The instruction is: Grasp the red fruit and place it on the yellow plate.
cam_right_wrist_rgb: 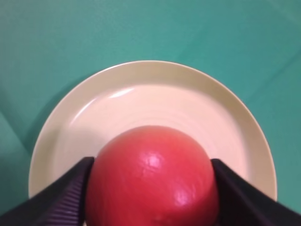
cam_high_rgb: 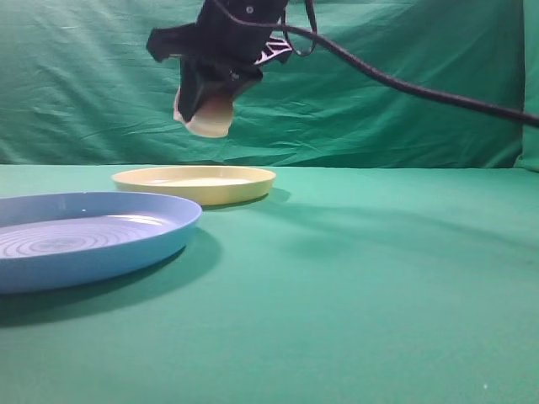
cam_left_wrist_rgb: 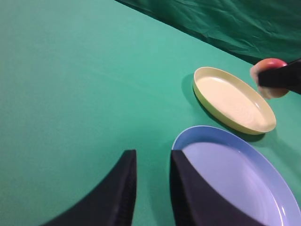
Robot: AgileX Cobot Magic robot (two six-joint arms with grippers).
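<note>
The red fruit (cam_right_wrist_rgb: 153,179) is held in the air between the two black fingers of my right gripper (cam_right_wrist_rgb: 151,162), which is shut on it. In the exterior view the right gripper (cam_high_rgb: 215,84) hangs high, and the fruit's pale base (cam_high_rgb: 209,123) shows below it. The fruit is about over the middle of the yellow plate (cam_high_rgb: 194,181) and well above it. The right wrist view shows the yellow plate (cam_right_wrist_rgb: 150,99) below the fruit. My left gripper (cam_left_wrist_rgb: 153,157) is slightly open with only cloth in the narrow gap. From there I see the fruit (cam_left_wrist_rgb: 268,64) beyond the yellow plate (cam_left_wrist_rgb: 233,101).
A larger light-blue ringed plate (cam_high_rgb: 84,236) lies front left, just in front of the yellow one. The blue plate's near rim (cam_left_wrist_rgb: 207,129) sits beside my left fingers. Green cloth covers the table and hangs as a backdrop. A black cable (cam_high_rgb: 421,88) trails right from the arm.
</note>
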